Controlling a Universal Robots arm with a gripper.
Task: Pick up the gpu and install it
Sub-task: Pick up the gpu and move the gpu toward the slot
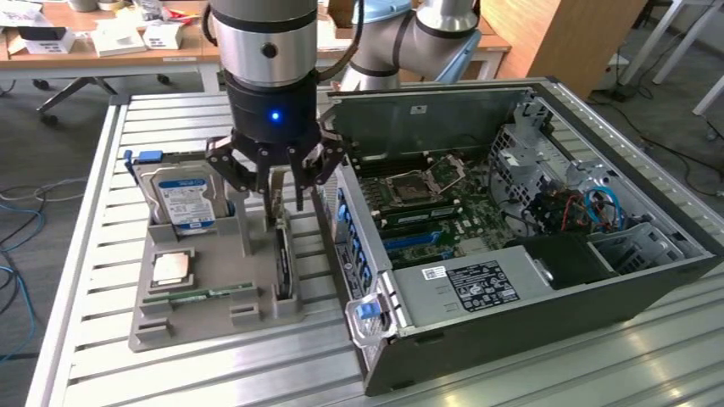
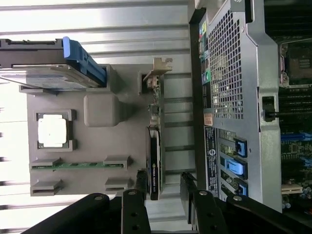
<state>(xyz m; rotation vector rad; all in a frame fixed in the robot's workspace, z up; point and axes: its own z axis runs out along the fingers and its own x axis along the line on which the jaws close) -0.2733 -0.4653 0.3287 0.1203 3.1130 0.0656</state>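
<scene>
The gpu (image 1: 283, 264) is a thin black card standing on edge in a slot of the grey holder tray (image 1: 192, 326), right beside the open computer case (image 1: 588, 271). In the wrist view the gpu (image 2: 155, 146) runs lengthwise, its silver bracket (image 2: 157, 68) at the far end. My gripper (image 1: 284, 200) hangs directly above the card's end, open, with a small gap down to the card's top edge. Through the wrist camera the gripper (image 2: 165, 187) has its two fingers either side of the card's line, holding nothing.
The tray (image 2: 100, 112) also holds a silver hard drive with a blue label (image 1: 185, 202), a square processor (image 1: 172, 269) and a green memory stick (image 1: 210, 292). The case's motherboard (image 1: 428, 199) lies exposed. Everything rests on a slatted metal table (image 1: 169, 373).
</scene>
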